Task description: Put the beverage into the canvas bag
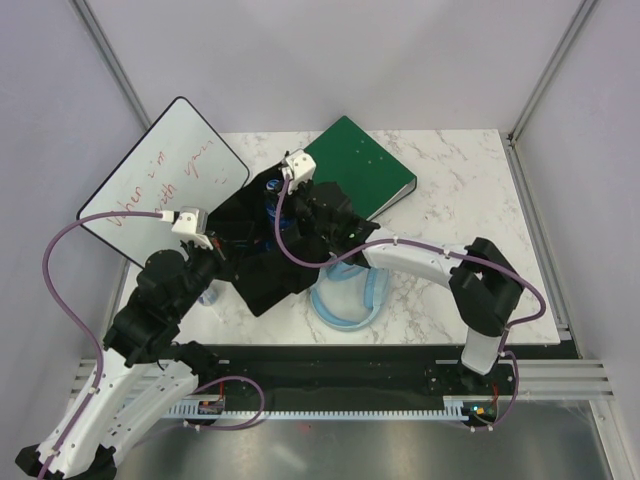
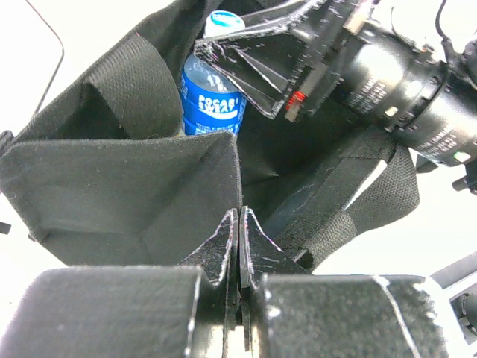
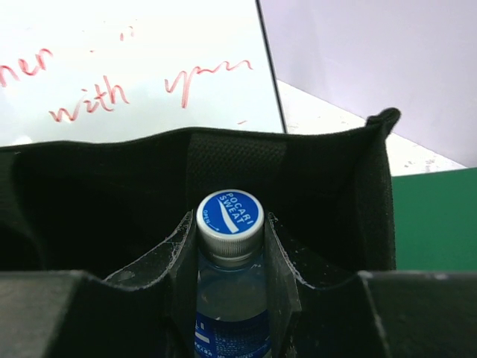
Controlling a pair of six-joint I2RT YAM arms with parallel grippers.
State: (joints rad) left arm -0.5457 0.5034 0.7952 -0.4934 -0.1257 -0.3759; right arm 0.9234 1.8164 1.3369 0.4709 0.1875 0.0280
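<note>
The black canvas bag (image 1: 262,268) lies open at the table's middle. The beverage, a blue-labelled Pocari Sweat bottle (image 3: 229,224), stands inside the bag's mouth. It also shows in the left wrist view (image 2: 212,103) and as a blue spot in the top view (image 1: 272,207). My right gripper (image 3: 229,242) is shut on the bottle's neck, just under the cap, and reaches into the bag (image 3: 97,198). My left gripper (image 2: 239,218) is shut on the bag's near rim (image 2: 149,179) and holds that edge up. It shows at the bag's left side in the top view (image 1: 214,246).
A green binder (image 1: 368,165) lies behind and right of the bag, touching it. A whiteboard (image 1: 165,185) with red writing leans at the back left. A light blue and white ring-shaped thing (image 1: 350,298) lies under the right arm, near the table's front.
</note>
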